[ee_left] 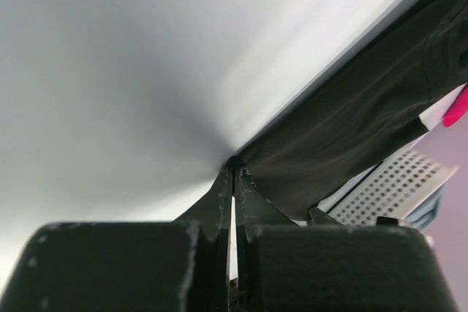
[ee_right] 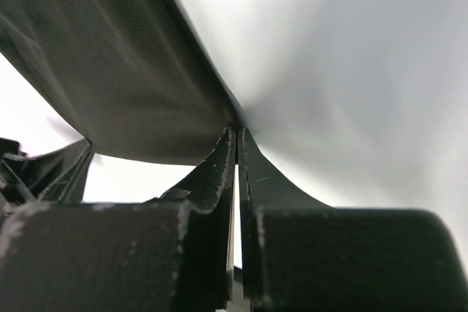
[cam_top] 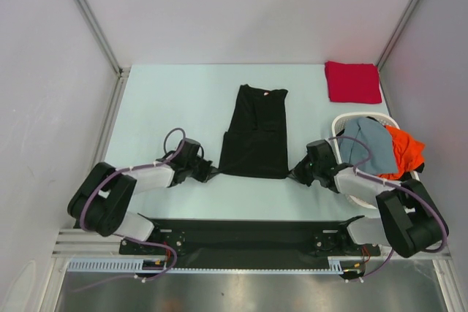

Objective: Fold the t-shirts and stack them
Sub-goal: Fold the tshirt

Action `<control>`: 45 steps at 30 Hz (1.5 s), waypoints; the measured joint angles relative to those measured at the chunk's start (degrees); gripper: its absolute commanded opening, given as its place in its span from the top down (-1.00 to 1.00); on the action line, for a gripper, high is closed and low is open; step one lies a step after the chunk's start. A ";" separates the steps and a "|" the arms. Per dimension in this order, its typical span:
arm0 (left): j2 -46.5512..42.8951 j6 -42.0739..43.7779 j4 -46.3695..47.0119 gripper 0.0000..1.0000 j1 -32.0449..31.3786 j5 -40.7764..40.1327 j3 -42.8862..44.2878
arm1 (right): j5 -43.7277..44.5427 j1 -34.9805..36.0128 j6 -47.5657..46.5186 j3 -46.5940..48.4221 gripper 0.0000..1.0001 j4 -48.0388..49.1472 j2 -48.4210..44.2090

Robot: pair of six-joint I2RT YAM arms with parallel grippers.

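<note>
A black t-shirt lies folded into a long strip in the middle of the table, neck end away from me. My left gripper is shut on its near left hem corner. My right gripper is shut on the near right corner. In the left wrist view the closed gripper pinches the black t-shirt at its edge. The right wrist view shows the same at the right gripper, with the black t-shirt stretching away to the left. A folded red t-shirt lies at the far right.
A white perforated basket stands at the right, holding a grey-blue t-shirt and an orange t-shirt. My right arm passes over its near part. Walls with metal posts close the table on three sides.
</note>
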 measured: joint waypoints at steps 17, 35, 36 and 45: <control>-22.47 -4.00 -14.62 0.99 -11.67 -3.37 -9.25 | 3.15 14.27 -1.31 -6.45 1.00 -18.05 -28.63; 0.83 19.39 -28.11 0.99 -2.80 -8.24 31.98 | -6.19 -4.04 -16.52 19.15 1.00 -23.06 -5.46; 3.48 21.07 -28.61 0.99 -1.66 -8.07 35.12 | -7.15 -5.33 -17.46 22.21 1.00 -23.26 -1.88; 25.31 29.83 -29.05 0.99 4.09 -1.20 57.68 | -13.35 -11.30 -24.09 46.31 1.00 -23.61 22.43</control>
